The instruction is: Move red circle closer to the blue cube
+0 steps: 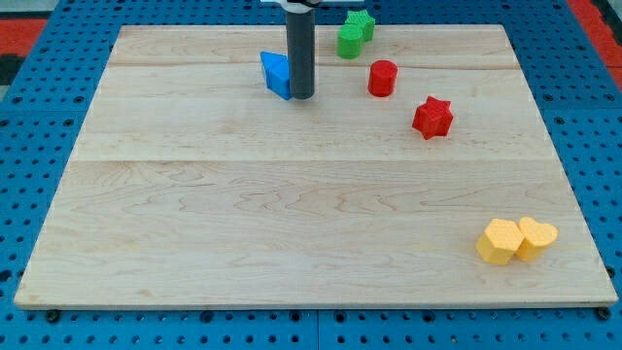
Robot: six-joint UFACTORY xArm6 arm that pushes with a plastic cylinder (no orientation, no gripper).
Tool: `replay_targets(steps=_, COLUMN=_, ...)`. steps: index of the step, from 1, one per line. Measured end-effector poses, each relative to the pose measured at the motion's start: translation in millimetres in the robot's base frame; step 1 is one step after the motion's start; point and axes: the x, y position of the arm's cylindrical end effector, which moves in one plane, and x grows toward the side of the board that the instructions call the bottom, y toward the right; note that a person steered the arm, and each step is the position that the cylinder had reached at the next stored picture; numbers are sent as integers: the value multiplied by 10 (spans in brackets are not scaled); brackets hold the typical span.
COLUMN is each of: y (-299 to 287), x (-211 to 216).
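Touching down, my tip just right of the blue block, partly hidden, red circle apart, no jaws here.

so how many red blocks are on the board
2: the red circle near the view's top, right of my tip, and the red star lower right of it. None seems hidden.

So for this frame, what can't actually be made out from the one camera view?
- The rod's upper part: cut off by the view's top edge.
- The blue block: its right side is hidden behind the rod, so contact with my tip cannot be judged, nor its shape confirmed.
- The two green blocks: they overlap, shapes unclear.
- The two yellow blocks: touching or apart, unclear.
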Motion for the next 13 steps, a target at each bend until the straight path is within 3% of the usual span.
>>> replay_targets(steps=2, y=0, x=25)
replay_targets(steps=4, y=759, x=293)
replay_targets(steps=7, y=1637, x=-144)
replay_targets(steps=9, y=1610, x=-385)
replay_targets(steps=11, y=875, x=-382)
replay_targets(steps=13, y=679, x=-209)
